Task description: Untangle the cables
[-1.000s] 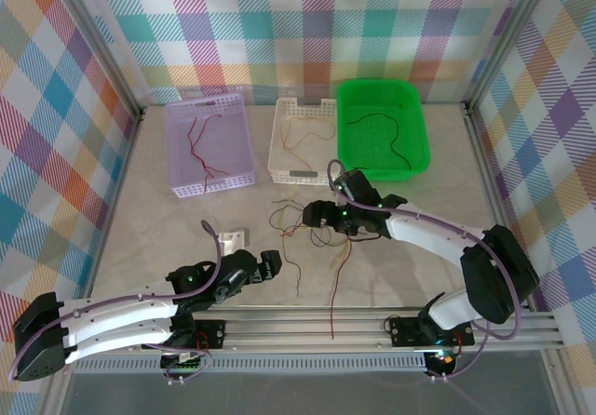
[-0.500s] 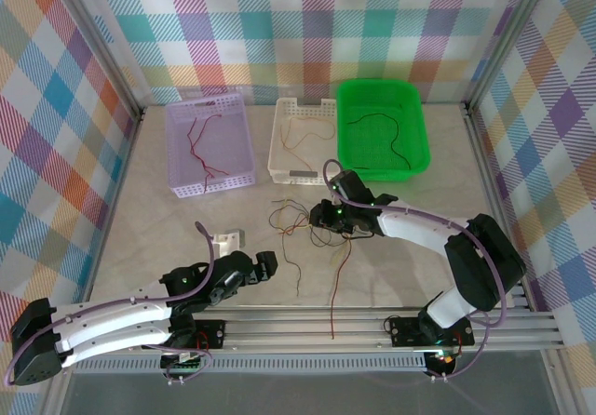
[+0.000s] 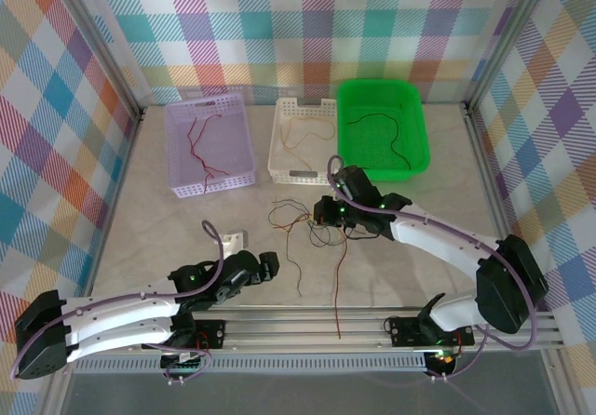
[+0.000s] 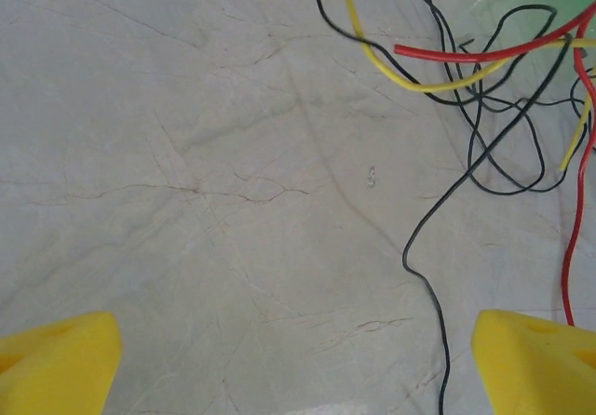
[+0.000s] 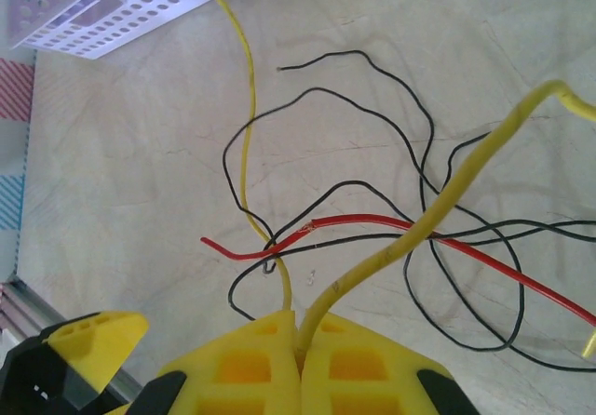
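Sorting the wires by colour looks to be the step in hand. On the table (image 3: pixel 158 220), a white basket (image 3: pixel 298 175) stands just beyond the right claw (image 3: pixel 321 215), with a green basket (image 3: pixel 424 145) beyond and to its right and a lilac basket (image 3: pixel 209 187) well off to its left. These hold a yellowish, a black and a red strand in turn. The left claw (image 3: pixel 270 266) sits low near the front edge with its jaws wide apart and nothing between them; the cables (image 3: pixel 312 234) lie ahead of it and to its right. In the wrist view the right claw (image 5: pixel 298 327) is pressed together on a yellow wire (image 5: pixel 447 192), which rises from between the fingertips. Just ahead of the fingertips a red wire (image 5: pixel 372 221) crosses it, and black wires (image 5: pixel 326 89) loop all round. My judgement is that the next move calls for a slow lift, drawing the yellow strand clear of the red and black. If the whole knot rises with it, the idle claw may need to pin the rest down. The white basket seems the likely destination.
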